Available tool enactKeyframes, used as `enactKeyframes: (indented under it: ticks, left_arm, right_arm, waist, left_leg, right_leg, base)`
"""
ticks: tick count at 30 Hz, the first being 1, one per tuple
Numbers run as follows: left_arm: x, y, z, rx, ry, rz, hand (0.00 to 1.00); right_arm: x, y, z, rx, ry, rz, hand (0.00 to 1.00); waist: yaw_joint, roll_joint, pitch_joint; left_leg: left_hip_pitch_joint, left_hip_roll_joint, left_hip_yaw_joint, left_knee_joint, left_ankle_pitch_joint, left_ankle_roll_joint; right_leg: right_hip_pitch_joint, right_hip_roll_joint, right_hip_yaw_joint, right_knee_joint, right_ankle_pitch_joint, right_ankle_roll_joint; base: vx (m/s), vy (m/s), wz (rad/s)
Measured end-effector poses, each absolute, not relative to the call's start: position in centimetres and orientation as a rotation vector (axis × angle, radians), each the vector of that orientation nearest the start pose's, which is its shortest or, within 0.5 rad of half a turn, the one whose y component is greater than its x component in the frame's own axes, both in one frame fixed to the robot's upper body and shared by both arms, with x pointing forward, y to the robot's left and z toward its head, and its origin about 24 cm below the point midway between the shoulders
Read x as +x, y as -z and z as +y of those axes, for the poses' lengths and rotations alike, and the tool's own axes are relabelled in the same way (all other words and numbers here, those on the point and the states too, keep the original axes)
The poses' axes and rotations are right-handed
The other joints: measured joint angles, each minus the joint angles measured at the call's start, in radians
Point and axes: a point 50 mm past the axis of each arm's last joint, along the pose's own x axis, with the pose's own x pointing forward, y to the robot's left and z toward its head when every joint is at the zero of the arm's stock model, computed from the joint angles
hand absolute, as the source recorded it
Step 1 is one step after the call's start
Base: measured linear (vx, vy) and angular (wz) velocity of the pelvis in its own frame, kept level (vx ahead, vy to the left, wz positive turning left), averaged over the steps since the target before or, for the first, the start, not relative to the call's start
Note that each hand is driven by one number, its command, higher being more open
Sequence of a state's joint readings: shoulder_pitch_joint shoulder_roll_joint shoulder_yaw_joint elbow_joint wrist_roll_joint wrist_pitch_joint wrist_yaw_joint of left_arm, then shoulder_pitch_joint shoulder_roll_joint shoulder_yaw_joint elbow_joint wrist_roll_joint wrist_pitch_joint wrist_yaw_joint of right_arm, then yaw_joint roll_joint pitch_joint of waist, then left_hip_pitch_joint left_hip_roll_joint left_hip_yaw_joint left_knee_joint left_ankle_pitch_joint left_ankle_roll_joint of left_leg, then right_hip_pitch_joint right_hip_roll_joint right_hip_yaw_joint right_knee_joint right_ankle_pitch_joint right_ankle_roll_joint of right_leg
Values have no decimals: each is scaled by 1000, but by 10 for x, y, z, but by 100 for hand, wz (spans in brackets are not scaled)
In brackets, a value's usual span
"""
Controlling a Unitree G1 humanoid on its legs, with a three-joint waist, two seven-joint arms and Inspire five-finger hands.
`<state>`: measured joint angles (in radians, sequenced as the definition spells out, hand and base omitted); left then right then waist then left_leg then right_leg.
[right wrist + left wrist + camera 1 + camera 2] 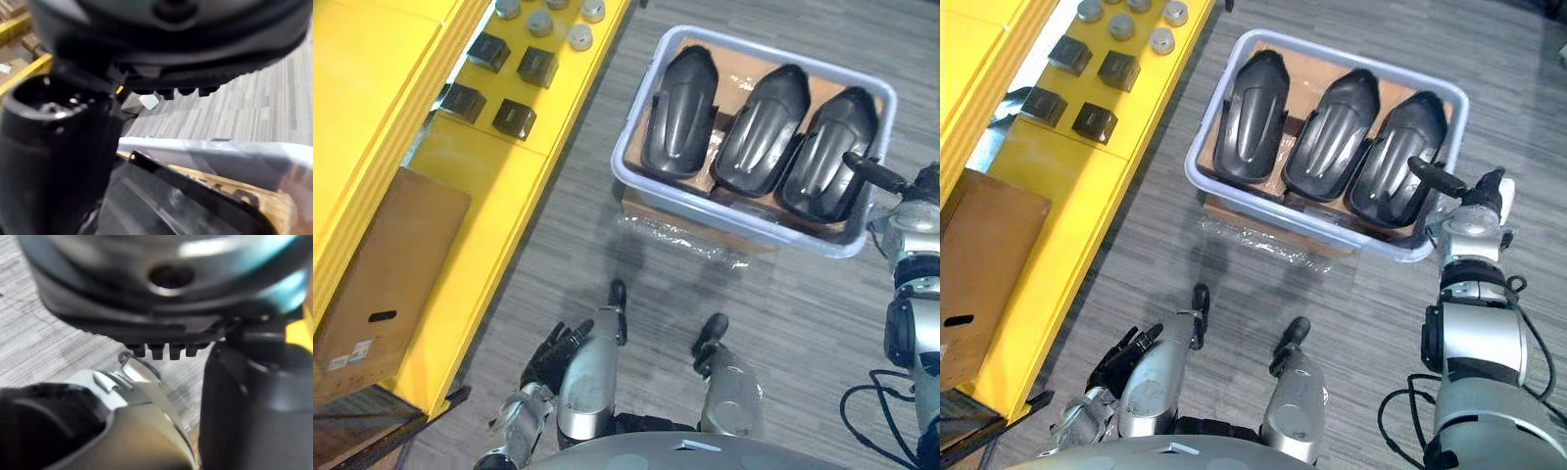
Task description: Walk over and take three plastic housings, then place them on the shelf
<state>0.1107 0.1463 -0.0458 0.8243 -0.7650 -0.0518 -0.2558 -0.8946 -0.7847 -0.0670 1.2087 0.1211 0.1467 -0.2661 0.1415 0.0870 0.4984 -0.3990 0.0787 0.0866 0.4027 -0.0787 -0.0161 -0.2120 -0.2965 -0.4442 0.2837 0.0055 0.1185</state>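
While over the rightmost plastic housing (1396,147), right robot hand (1442,179) spread; left robot hand (1121,354) relaxed, empty.

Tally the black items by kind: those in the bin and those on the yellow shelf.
Plastic housings, in the bin: 3
Square blocks, on the yellow shelf: 4
Total: 7
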Motion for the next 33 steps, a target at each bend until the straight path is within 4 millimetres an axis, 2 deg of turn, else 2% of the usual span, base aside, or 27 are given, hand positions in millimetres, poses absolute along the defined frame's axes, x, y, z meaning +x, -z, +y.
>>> enactKeyframes:
  ticks: [3,6,8,11,15,18,19,24,26,28,33]
  left_arm:
    - [142,130,185,-659,-142,722,100]
    - [145,129,180,-650,-116,716,100]
    - [148,126,176,-661,-88,702,100]
    - [150,125,172,-692,-78,702,100]
    - [149,125,170,-735,-81,708,100]
    - [147,125,169,-741,-72,709,100]
    - [147,125,169,-743,-66,706,100]
    - [142,124,166,-756,-35,699,100]
    - [142,124,165,-760,-18,697,100]
    - [142,123,162,-763,3,693,100]
    - [140,123,161,-770,3,690,100]
  right_arm:
    - [327,-171,-405,-442,857,293,100]
    - [330,-198,-407,-514,878,266,100]
    - [326,-216,-415,-538,915,252,100]
    - [320,-226,-422,-546,952,263,100]
    - [315,-218,-427,-556,972,347,100]
    - [302,-223,-439,-548,1026,389,100]
    - [295,-227,-445,-547,1050,400,0]
    - [282,-226,-457,-547,1038,475,0]
    - [279,-226,-459,-581,1046,491,0]
    - [268,-227,-468,-655,1098,530,0]
    - [259,-223,-474,-696,1142,562,0]
  waist:
    - [20,22,11]
    - [19,35,14]
    - [23,58,23]
    - [34,79,24]
    - [49,81,23]
    - [61,90,17]
    - [70,93,15]
    - [76,112,2]
    - [79,121,-4]
    - [88,132,-11]
    - [85,137,-14]
  left_leg:
    - [-21,-4,-3,-9,21,9]
    - [-37,-18,-7,-34,46,11]
    - [-52,-29,-22,-47,63,11]
    - [-80,-40,-36,-59,82,10]
    - [-118,-46,-55,-57,92,6]
    - [-143,-53,-65,-52,94,5]
    - [-157,-54,-68,-44,94,5]
    - [-185,-64,-88,-18,86,3]
    - [-187,-67,-91,-2,77,3]
    - [-190,-68,-92,15,60,-3]
    - [-188,-66,-97,16,56,1]
  right_leg:
    - [-32,-8,1,22,-4,-5]
    - [-70,-25,2,53,-16,-8]
    - [-91,-36,-5,77,-27,-10]
    - [-127,-52,-16,111,-42,-15]
    - [-172,-64,-26,156,-67,-23]
    - [-199,-75,-29,181,-79,-27]
    - [-212,-78,-30,190,-84,-29]
    - [-224,-90,-46,213,-106,-33]
    - [-223,-98,-45,230,-118,-32]
    - [-222,-104,-44,251,-130,-31]
    - [-221,-103,-47,259,-142,-30]
  base:
    - [-52,10,7]
    - [-30,-3,11]
    - [-18,-3,22]
    - [-10,-3,20]
    - [13,-21,16]
    - [18,-1,12]
    - [19,11,6]
    - [21,12,13]
    - [15,20,7]
    - [0,0,0]
    - [8,-1,0]
